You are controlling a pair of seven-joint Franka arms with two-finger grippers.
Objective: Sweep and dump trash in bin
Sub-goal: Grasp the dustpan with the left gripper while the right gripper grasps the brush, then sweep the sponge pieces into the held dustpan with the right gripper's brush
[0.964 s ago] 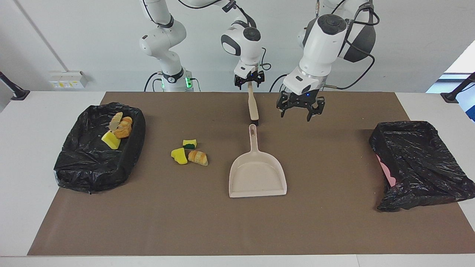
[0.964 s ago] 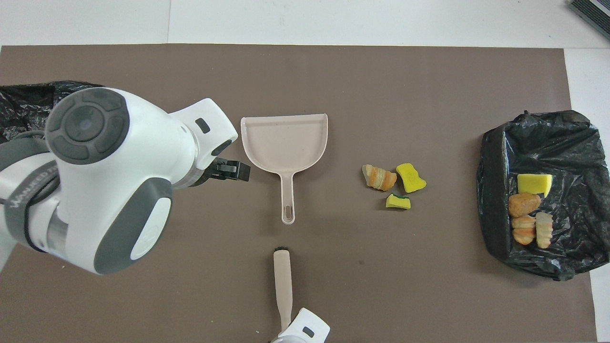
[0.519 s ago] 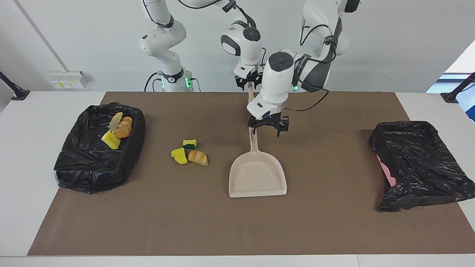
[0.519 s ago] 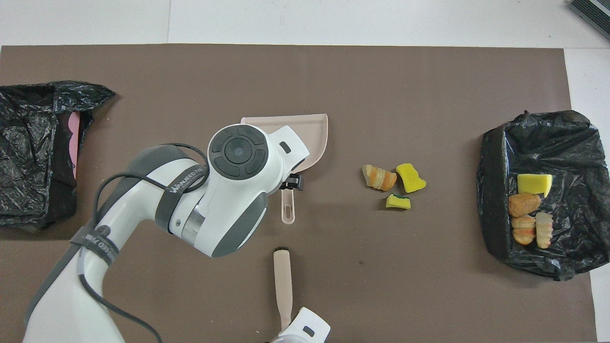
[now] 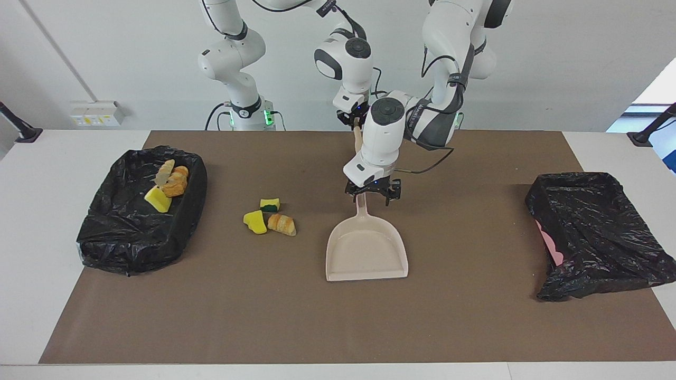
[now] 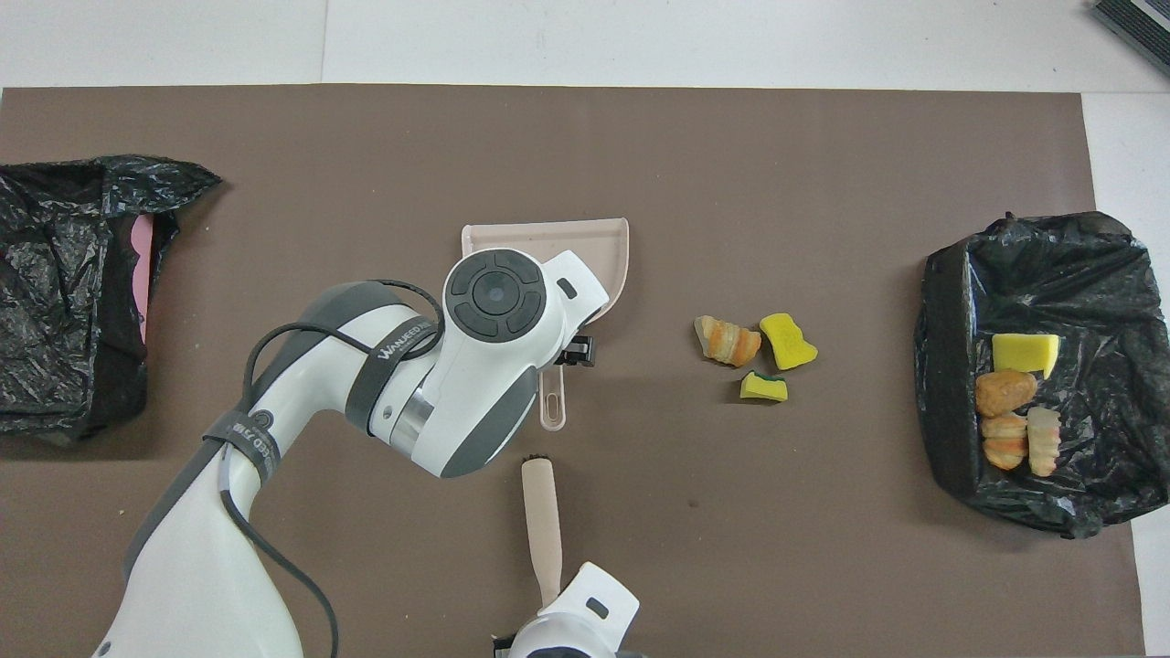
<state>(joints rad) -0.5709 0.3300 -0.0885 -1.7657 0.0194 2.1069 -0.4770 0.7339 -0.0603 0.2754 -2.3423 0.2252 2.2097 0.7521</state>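
Left gripper [image 5: 372,194] descending over dustpan [image 5: 367,248] handle, jaws wide.
Right gripper [image 5: 357,117] clamping brush [image 6: 541,525]. Three trash [image 5: 269,217] pieces lying on open mat beside the dustpan; four sitting in bin [image 5: 138,211].

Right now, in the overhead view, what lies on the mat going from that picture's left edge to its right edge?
Empty black-lined bin → dustpan under the left gripper → pastry piece → two yellow sponge chunks → black-lined bin holding trash.

"WANJEED" strap on left arm [image 6: 402,338]
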